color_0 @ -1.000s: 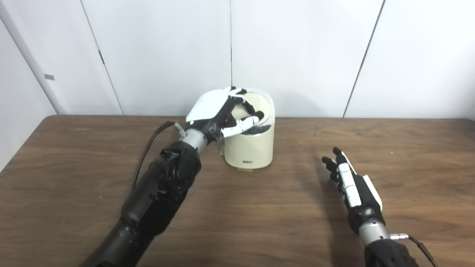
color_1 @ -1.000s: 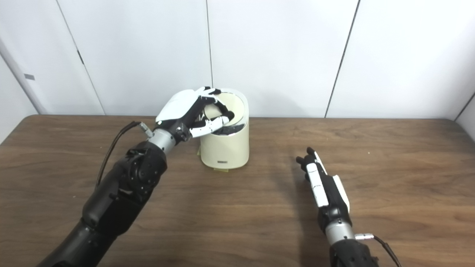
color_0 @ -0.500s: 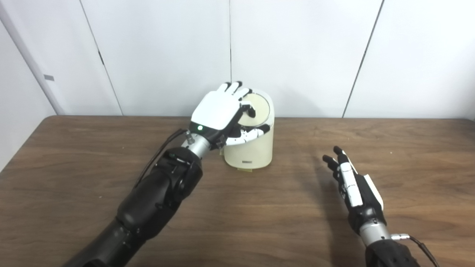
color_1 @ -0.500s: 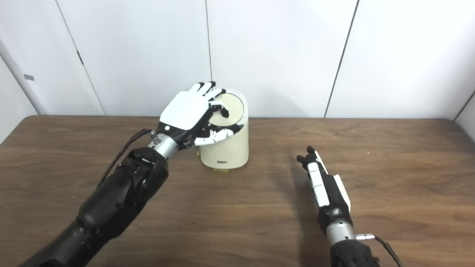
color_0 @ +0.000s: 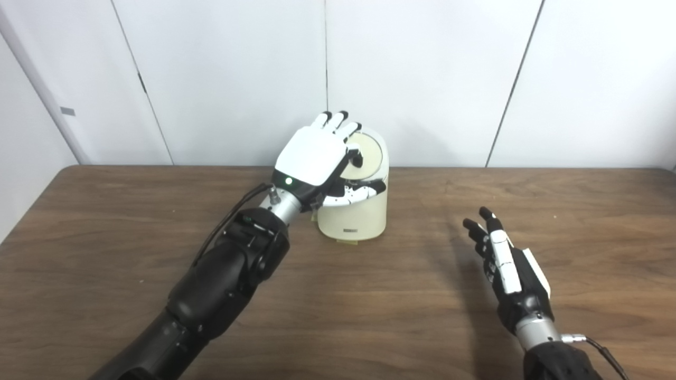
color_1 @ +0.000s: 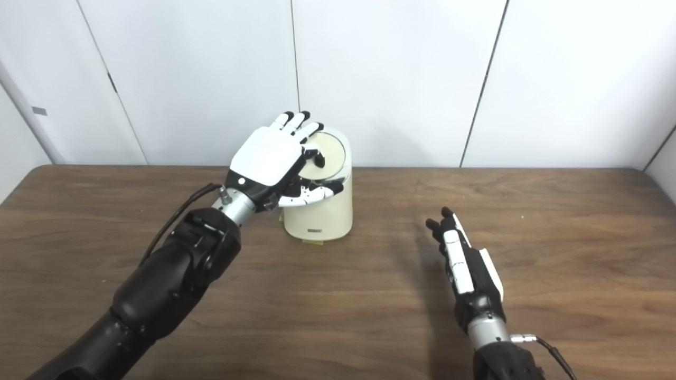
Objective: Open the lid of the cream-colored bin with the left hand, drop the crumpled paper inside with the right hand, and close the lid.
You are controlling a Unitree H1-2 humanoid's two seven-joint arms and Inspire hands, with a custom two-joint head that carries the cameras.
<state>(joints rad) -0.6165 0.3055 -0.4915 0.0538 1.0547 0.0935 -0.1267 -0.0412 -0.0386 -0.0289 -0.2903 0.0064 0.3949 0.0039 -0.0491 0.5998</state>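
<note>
Only wooden table (color_0: 105, 253) around bin (color_0: 364, 216)

Small label on bin (color_0: 355, 211) front, txt too blurry to read.

Wood-grain table (color_0: 369, 295), smooth plastic bin (color_0: 364, 211)

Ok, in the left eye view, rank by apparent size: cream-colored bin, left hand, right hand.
1. Cream-colored bin, partly hidden.
2. Left hand and right hand look alike; the right hand is nearer and seen edge-on, so I won't rank them.
</note>
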